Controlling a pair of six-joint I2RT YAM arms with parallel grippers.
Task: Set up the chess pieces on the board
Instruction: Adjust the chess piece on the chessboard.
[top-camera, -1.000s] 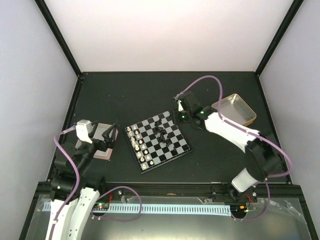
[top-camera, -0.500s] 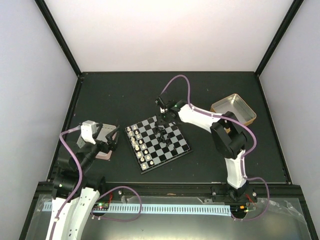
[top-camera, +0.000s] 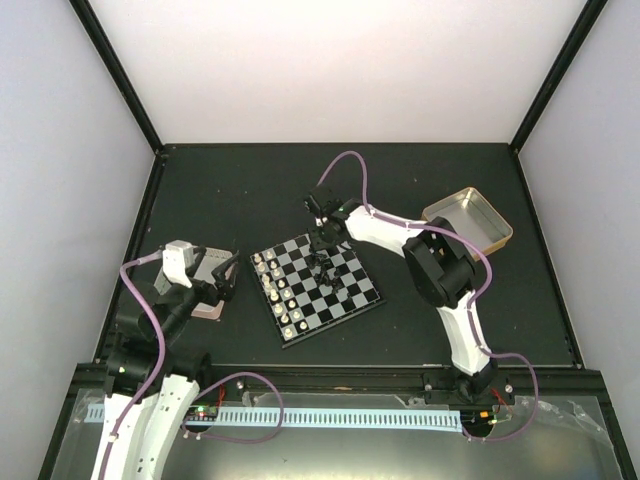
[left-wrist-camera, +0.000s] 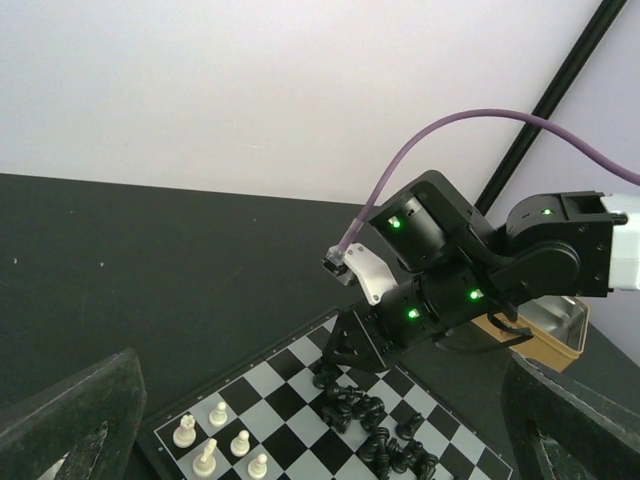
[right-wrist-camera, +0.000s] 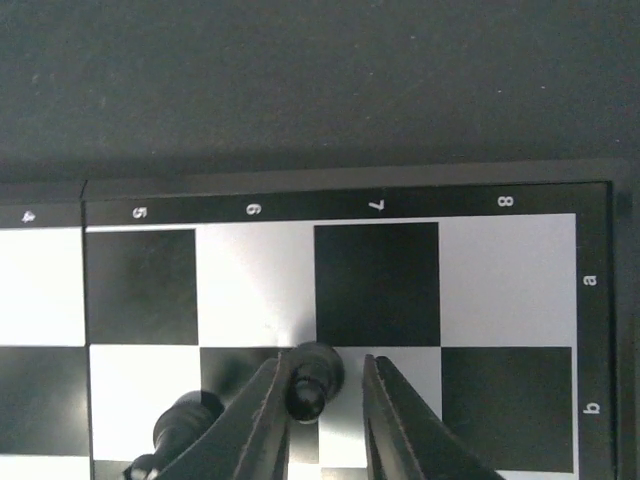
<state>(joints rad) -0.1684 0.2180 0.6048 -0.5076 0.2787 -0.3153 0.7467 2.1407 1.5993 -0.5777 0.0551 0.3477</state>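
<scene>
1. Right gripper (top-camera: 322, 238) reaches to the 12 o'clock corner of the board (top-camera: 345, 300). Its jaws stand narrow on either side of one black piece (right-wrist-camera: 312, 380). A thin pale gap shows on one side, so it brackets the piece rather than pinching it. Left gripper (top-camera: 224, 277) hangs spread wide and empty at the board's 9 o'clock, over a pink-silver tray (top-camera: 205, 302).
2. White pieces (top-camera: 275, 290) line the board's 9 o'clock edge, and a gold tin (top-camera: 470, 222) sits off toward 2 o'clock.
3. The black heap (top-camera: 325, 268) lies jumbled near the middle, toward 12 o'clock. No black row is set yet, so the task looks less than half done.
4. The bracketed piece sits in row b, near the line between columns 6 and 7. A second black piece (right-wrist-camera: 185, 418) lies tipped at its 8 o'clock.
5. Likely trouble:
   - The piece is tiny and appears to be standing upright. An off-centre squeeze could pop it out sideways or tip it.
   - A fingertip could drag on the board and nudge it.
   - The nearby tipped piece could be knocked as the arm lifts.
6. What each view adds:
   - Only the right wrist view shows the gap at the jaws and the square labels.
   - The top view alone shows both arms, the tray and the whole layout.
   - The left wrist view shows the heap's height and the right gripper from the side.
</scene>
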